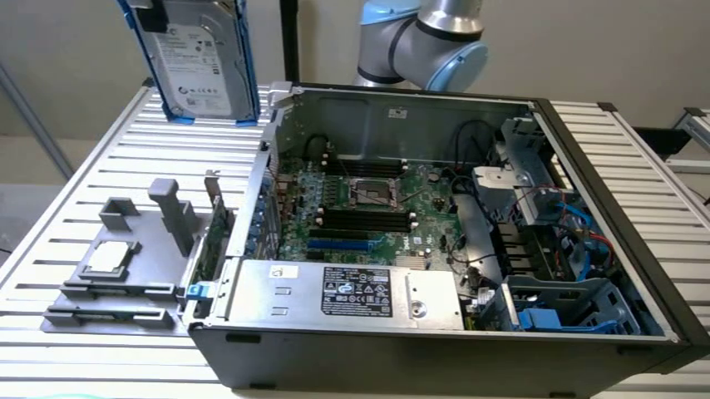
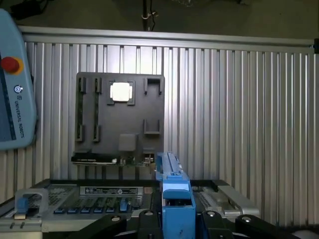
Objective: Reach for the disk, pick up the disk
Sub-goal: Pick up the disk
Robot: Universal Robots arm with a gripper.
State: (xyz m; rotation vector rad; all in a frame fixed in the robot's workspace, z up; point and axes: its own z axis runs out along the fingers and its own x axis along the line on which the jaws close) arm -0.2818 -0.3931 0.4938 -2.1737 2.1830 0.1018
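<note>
**Visitor:** What's laid out here, by count?

**Onlooker:** One disk [image 1: 201, 65], silver-grey with a white label and a bright blue bracket. One open computer case [image 1: 444, 353]. One grey holder [image 1: 145, 270] carrying one square silver chip [image 1: 111, 258]. One slatted metal table [image 1: 95, 166] under all of it. One robot arm [image 1: 427, 41] with pale blue joints behind the case, and one control pendant [image 2: 15, 99] with a red button.

**Visitor:** And the claw?

**Onlooker:** The claw [image 2: 177, 217] is clamped on the disk. Its jaws stand apart only by the thickness of the blue bracket and press it from both sides. Nothing else touches it.

**Visitor:** So where is the disk?

**Onlooker:** Hanging straight down from the claw, upright, label outward, clear of the table. Its lower edge sits just above the case's far corner, on the exterior view's left.

**Visitor:** And the rest?

**Onlooker:** The case lies below the claw and off to one side, with its board and cables exposed. The holder with its chip rests flat on the table well below the claw, just beside the case's wall.
</note>
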